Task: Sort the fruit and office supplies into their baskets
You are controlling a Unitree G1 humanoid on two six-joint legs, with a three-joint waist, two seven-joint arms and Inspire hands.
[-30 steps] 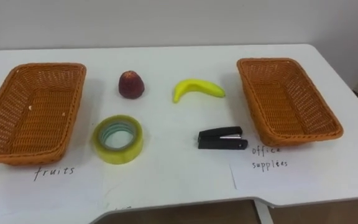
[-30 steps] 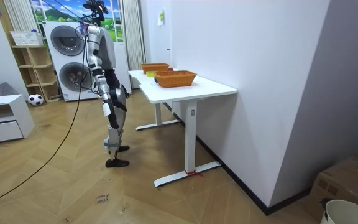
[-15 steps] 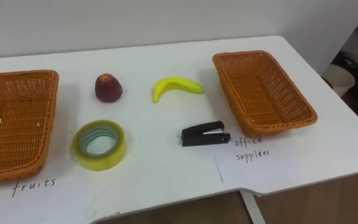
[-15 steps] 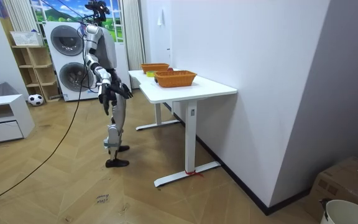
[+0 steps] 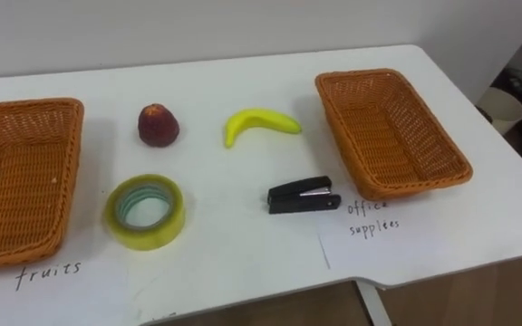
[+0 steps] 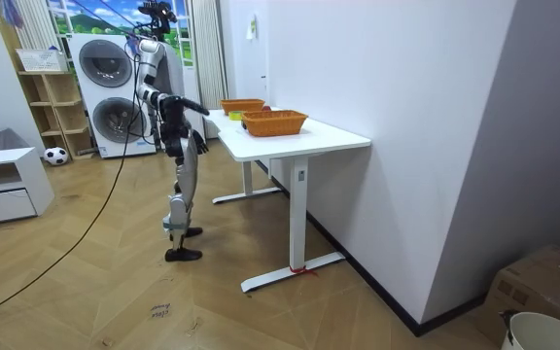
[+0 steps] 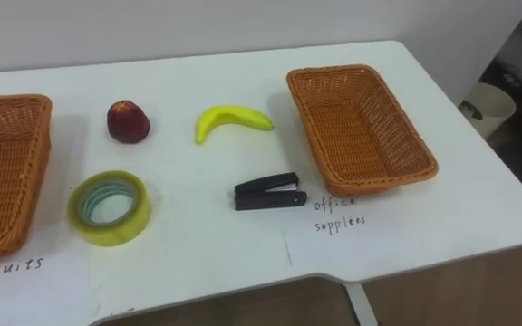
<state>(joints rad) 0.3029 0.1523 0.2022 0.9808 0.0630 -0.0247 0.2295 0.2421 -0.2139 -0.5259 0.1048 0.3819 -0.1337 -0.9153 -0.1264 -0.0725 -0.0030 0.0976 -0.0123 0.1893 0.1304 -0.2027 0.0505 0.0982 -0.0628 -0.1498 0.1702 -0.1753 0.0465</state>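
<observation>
1. In the room view my right arm has come up from my side. The right robot hand (image 6: 204,109) now reaches forward at bench height, just short of the bench (image 5: 243,263). It is too small there for me to tell whether it is open or closed.
2. The eye views have swung a little to my right since a second ago. That is my head turning; the things have not moved.
3. I judge the sorting is only now beginning. The apple (image 5: 158,125), banana (image 5: 261,123), tape (image 5: 145,211) and stapler (image 5: 303,196) all lie on the bench. The fruit basket (image 5: 16,181) and office basket (image 5: 390,131) are both empty.
4. The stapler lies just beside the office basket's near left corner, so it looks the likeliest first pick for this hand.
5. Little stands in the way beyond the basket rims, which each thing must clear. The tape has the longest trip, rightward past the stapler.
6. Off the bench, a bucket (image 5: 501,107) stands on the floor to my right and a washer (image 6: 105,83) stands behind me.
</observation>
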